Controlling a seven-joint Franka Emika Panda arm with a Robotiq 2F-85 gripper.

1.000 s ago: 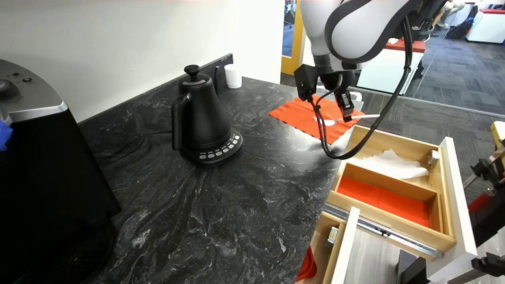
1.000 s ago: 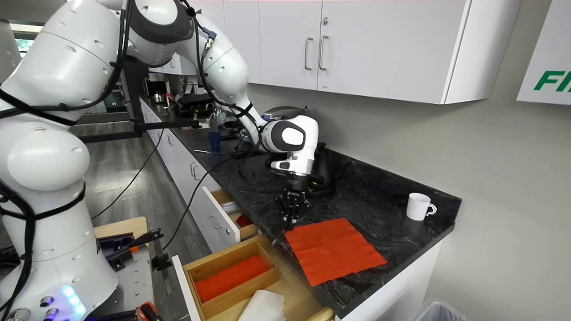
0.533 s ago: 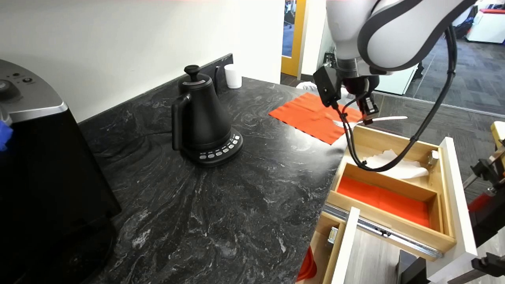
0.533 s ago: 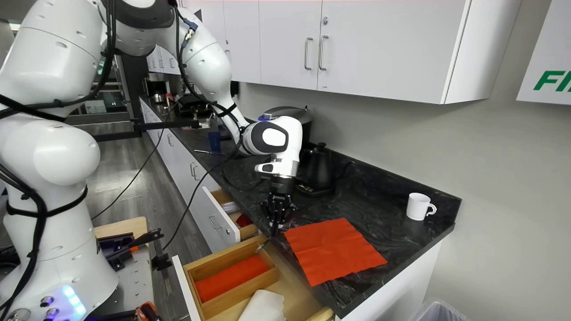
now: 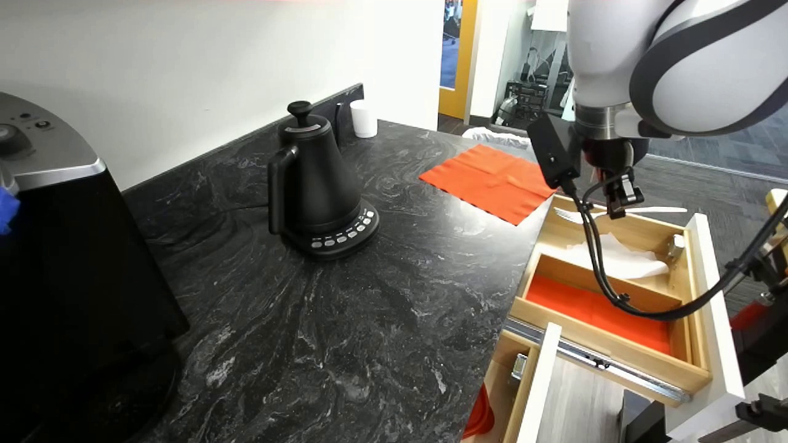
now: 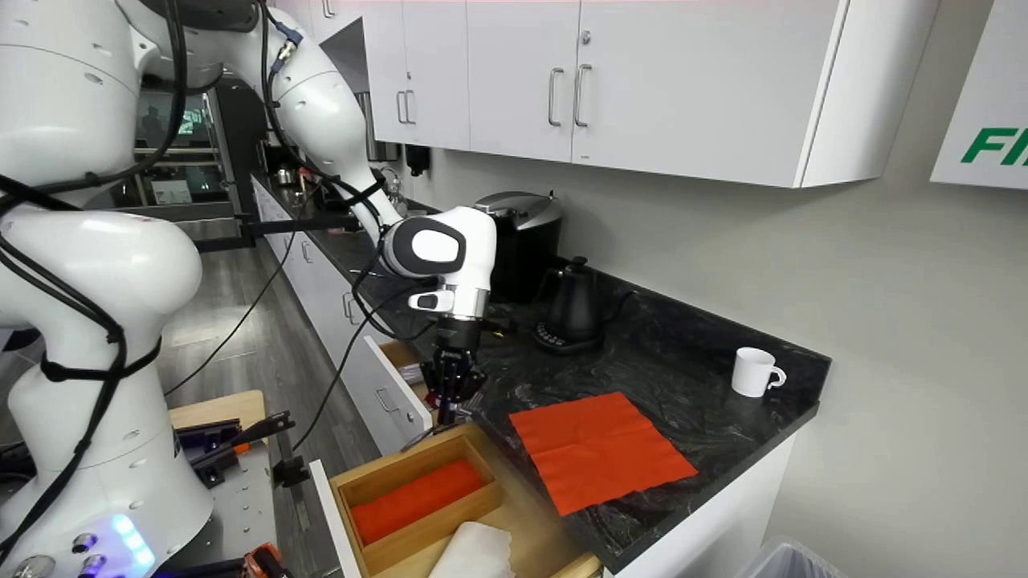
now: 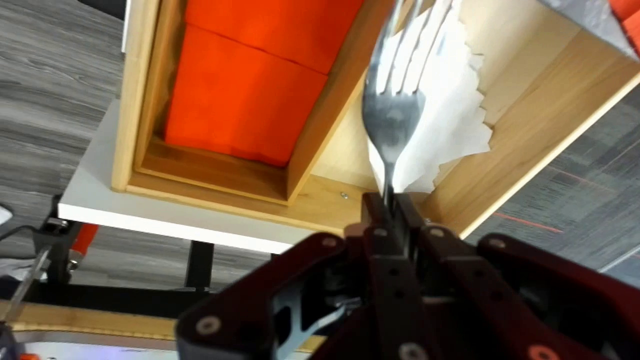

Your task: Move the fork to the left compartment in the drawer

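Above the drawer (image 7: 134, 95), the gripper (image 7: 389, 201) clamps the fork (image 7: 394, 116), hiding part of its handle; at right, a white panel (image 6: 984, 88) shows cut-off green "FI".

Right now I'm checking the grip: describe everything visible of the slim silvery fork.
The slim, silvery, metal-looking fork has four tines and a tapering neck. The black, jointed hand grips its handle, whose end juts beyond. It looks roughly level, held above the open, light wooden drawer; nothing else visibly touches it.
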